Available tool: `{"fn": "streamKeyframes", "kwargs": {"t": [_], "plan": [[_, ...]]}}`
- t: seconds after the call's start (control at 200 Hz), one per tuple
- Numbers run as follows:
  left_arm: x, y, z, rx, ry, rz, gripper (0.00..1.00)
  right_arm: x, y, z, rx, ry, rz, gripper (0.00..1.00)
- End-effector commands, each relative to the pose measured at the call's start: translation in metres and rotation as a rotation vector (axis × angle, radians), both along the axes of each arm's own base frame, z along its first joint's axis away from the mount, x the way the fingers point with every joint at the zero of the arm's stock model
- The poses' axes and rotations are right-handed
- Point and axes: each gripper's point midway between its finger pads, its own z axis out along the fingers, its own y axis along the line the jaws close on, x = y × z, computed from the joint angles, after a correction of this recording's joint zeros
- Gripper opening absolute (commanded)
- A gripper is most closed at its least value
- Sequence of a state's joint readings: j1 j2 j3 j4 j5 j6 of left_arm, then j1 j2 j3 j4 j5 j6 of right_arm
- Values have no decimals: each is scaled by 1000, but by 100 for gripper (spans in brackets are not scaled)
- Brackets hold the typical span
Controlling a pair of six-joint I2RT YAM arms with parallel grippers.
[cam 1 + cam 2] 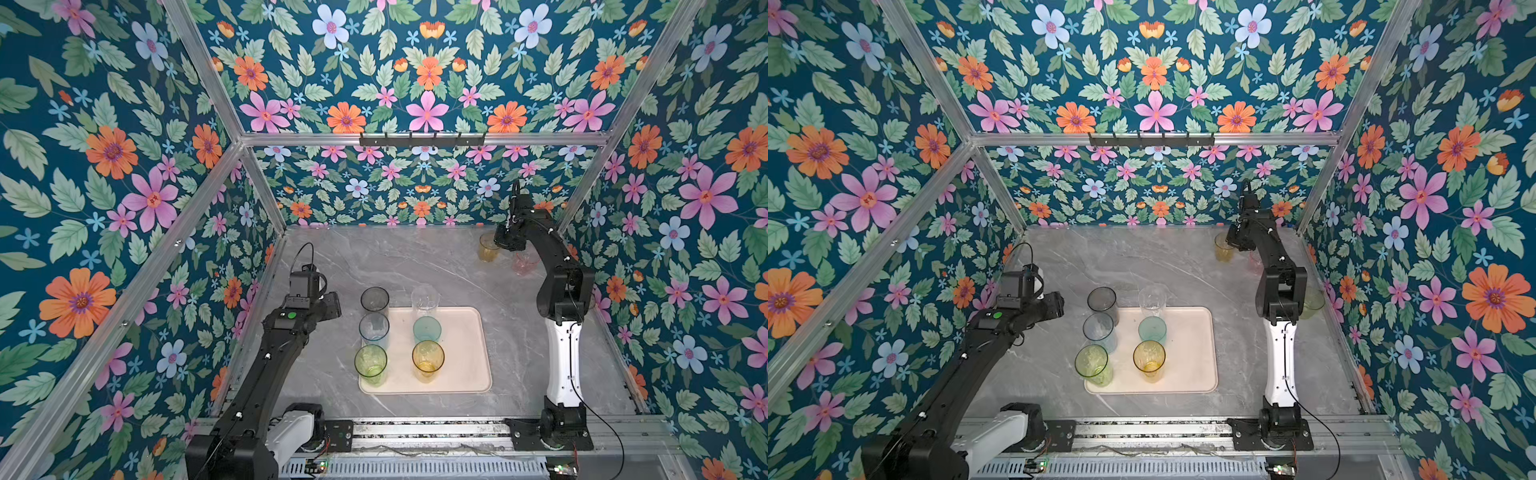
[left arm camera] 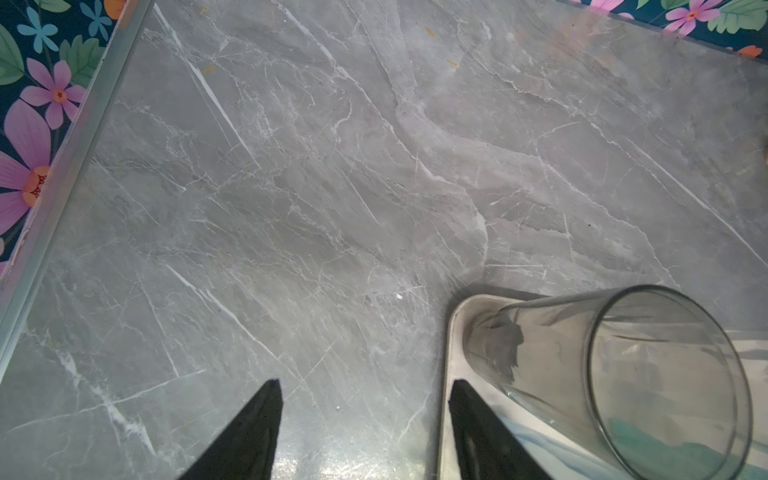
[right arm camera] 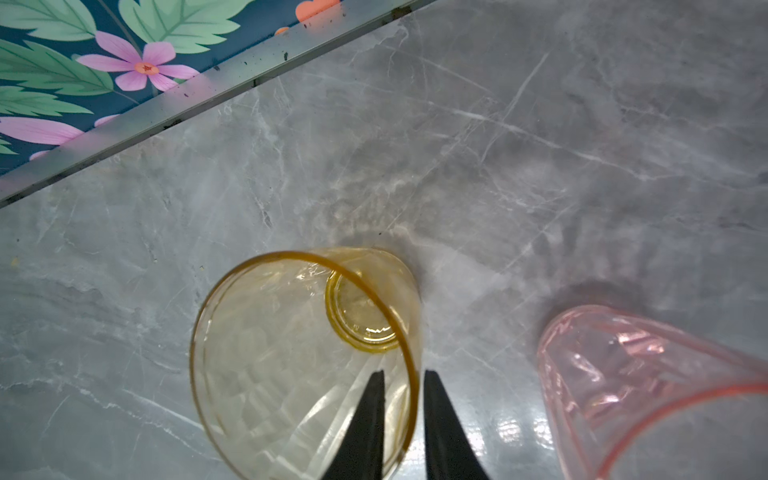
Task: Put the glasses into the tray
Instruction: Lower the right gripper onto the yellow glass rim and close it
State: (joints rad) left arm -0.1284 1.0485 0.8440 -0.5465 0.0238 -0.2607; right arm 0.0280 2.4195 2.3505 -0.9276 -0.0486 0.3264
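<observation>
The pale pink tray (image 1: 461, 353) (image 1: 1187, 353) holds several upright glasses, among them smoky grey (image 1: 375, 300), green (image 1: 370, 362) and teal (image 1: 427, 329). At the back right an amber glass (image 1: 487, 247) (image 3: 299, 357) stands on the table beside a pink glass (image 1: 524, 264) (image 3: 623, 374). My right gripper (image 1: 505, 245) (image 3: 404, 374) is shut on the amber glass's wall, one finger inside the rim and one outside. My left gripper (image 1: 332, 305) (image 2: 365, 386) hangs open and empty just left of the tray's far corner (image 2: 455, 324), next to the smoky grey glass (image 2: 623, 374).
A pale green glass (image 1: 1313, 303) stands behind my right arm near the right wall, partly hidden. Flowered walls with aluminium frame bars (image 3: 199, 95) close in the marble table on three sides. A black hook rail (image 1: 422, 140) hangs on the back wall.
</observation>
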Motion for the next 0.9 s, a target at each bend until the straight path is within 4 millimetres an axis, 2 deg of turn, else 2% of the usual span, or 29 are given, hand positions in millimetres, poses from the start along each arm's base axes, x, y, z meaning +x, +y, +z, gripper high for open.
{"fn": "streamKeyframes", "kwargs": {"t": [0.0,0.63,0.895], "plan": [[4,-1,3,-2,-20,-6,67,-5,0,11,-35,-3,20,16],[4,0,4,-8,-22,-5,67,-1,2,-5,-40,30,30,21],[5,1,3,-8,-18,-2,67,1,4,-11,-41,35,35,16]]}}
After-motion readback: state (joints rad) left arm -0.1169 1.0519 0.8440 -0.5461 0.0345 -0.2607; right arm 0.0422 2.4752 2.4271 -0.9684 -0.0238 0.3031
